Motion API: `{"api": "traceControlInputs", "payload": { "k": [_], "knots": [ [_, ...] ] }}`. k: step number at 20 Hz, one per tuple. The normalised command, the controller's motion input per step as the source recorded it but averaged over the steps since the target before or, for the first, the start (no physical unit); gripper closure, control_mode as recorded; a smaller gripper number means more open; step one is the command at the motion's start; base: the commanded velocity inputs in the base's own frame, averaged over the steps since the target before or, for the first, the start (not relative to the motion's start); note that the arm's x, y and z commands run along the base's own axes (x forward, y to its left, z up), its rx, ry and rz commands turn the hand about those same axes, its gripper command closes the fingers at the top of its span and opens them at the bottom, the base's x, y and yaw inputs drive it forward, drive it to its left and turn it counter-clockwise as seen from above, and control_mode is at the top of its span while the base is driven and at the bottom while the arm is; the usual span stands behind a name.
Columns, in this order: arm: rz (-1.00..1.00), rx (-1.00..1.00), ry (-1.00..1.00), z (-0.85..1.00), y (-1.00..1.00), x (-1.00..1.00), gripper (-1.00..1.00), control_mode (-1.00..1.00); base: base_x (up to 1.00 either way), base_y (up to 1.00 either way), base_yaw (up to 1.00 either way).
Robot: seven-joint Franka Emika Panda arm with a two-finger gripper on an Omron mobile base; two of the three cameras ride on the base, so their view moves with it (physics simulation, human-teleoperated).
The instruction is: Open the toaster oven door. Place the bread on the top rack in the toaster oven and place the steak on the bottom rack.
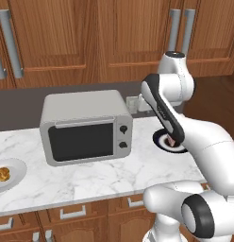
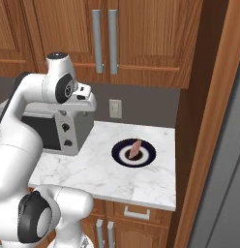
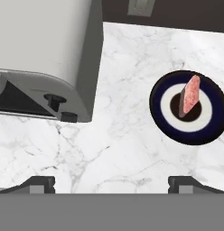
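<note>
The toaster oven [image 1: 86, 124] stands on the marble counter with its door [image 1: 81, 140] closed, so the racks behind the dark glass are hidden. At the far left, the golden-brown bread [image 1: 2, 175] rests on a white plate [image 1: 15, 166]. The pinkish steak [image 3: 191, 94] lies on a dark blue plate [image 3: 168, 122] right of the oven; the steak [image 2: 135, 148] also appears in the right base view. My gripper [image 3: 114, 182] hangs open and empty high above the counter, between the oven's knob corner [image 3: 55, 101] and the steak plate.
Wooden wall cabinets [image 1: 67, 38] hang over the counter. A wall outlet [image 2: 114, 108] sits behind the steak plate. A tall wooden panel [image 2: 209, 121] borders the counter's right end. Drawers [image 1: 71, 212] run below the counter's front edge.
</note>
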Motion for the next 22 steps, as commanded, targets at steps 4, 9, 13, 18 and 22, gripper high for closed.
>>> {"api": "traceControlInputs", "payload": {
  "k": [4, 9, 13, 18, 22],
  "knots": [
    [0.0, 0.0, 0.0, -0.01, -0.01, -0.04, -1.0, -1.0, -0.01, 0.0, 0.0],
    [-0.02, -0.05, 0.01, -0.18, 0.14, -0.07, -1.0, -1.0, 0.0, 0.0, 0.0],
    [0.08, -0.21, -0.02, -0.34, 0.47, -0.13, -1.0, -1.0, 0.0, 0.0, 0.0],
    [0.06, 0.03, -0.01, -0.37, 0.3, -0.38, -1.0, -1.0, 0.0, 0.0, 0.0],
    [0.1, 0.04, 0.0, -0.29, 0.43, -0.36, -1.0, -1.0, 0.0, 0.0, 0.0]
  ]
}}
